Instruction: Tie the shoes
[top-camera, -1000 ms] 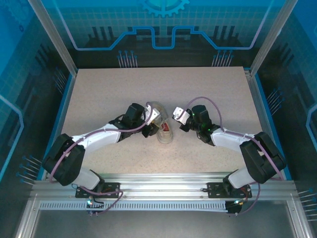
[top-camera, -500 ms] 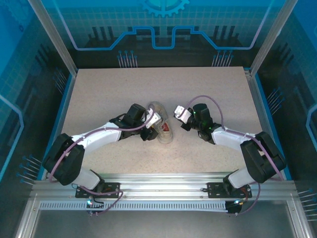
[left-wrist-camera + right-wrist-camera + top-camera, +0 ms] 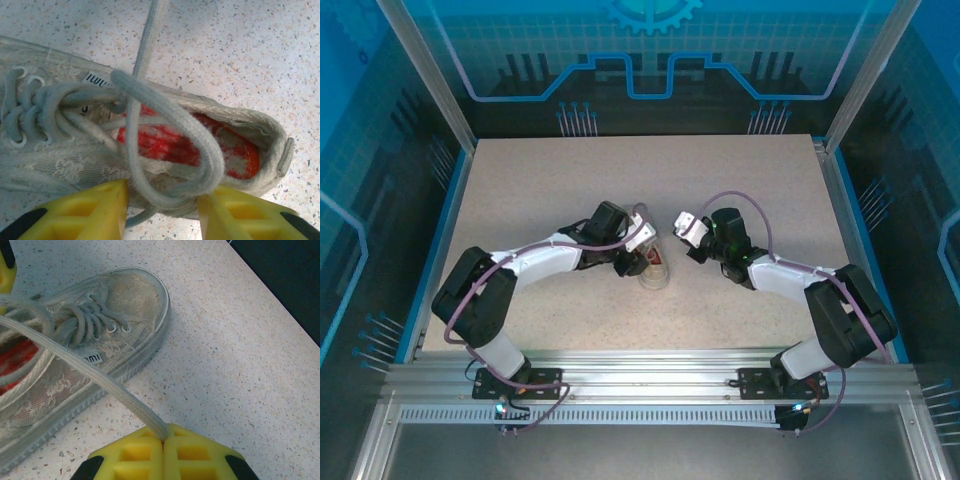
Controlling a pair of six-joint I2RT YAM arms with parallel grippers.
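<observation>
The whitish-grey shoe lies mid-table between the two grippers, its red insole showing. My left gripper hangs at the shoe's side with its yellow fingers apart. A loop of lace lies in the gap between them, over the shoe's opening. My right gripper is shut on the end of the other lace, which runs from it across the shoe's opening into the loop. In the top view the left gripper is over the shoe and the right gripper just to its right.
The speckled tabletop lies bare all around the shoe. A blue rim and an aluminium frame border it. The shoe's toe points towards the far side.
The left arm has reached further right, bringing its gripper closer over the shoe. The right gripper has stayed nearly still, holding its lace.
</observation>
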